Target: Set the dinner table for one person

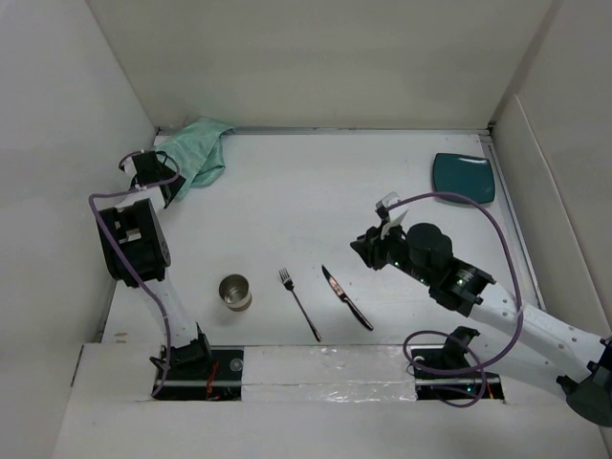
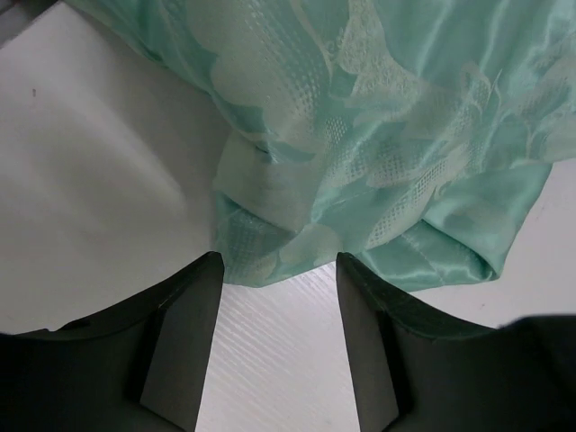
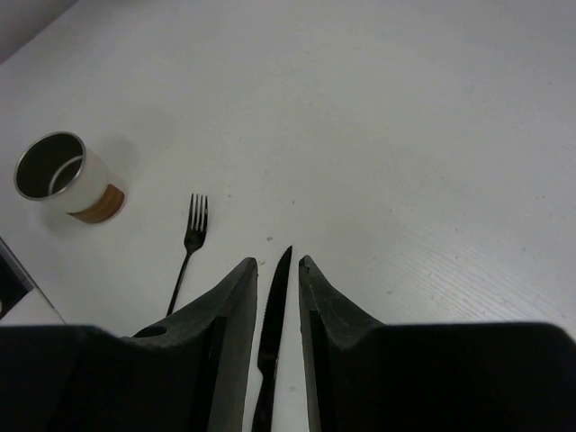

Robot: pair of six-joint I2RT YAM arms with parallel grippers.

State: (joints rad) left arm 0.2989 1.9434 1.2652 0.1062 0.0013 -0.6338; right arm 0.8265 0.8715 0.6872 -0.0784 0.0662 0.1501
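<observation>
Crumpled pale green cloth (image 2: 378, 135) on the white table (image 2: 99, 180), just beyond the parted jaws

There is one shiny cup (image 1: 234, 292), one fork (image 1: 299, 304), one knife (image 1: 347, 298), one dark blue-green plate (image 1: 464, 177) and one light green cloth (image 1: 196, 153), all on one big white table (image 1: 382, 182), and there are two robot arms, a left arm (image 1: 134, 239) and a right arm (image 1: 449, 273).

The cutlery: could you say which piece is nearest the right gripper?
The dark-handled steel knife, framed by its fingers; the slim metal fork lies apart, leftward.
</observation>
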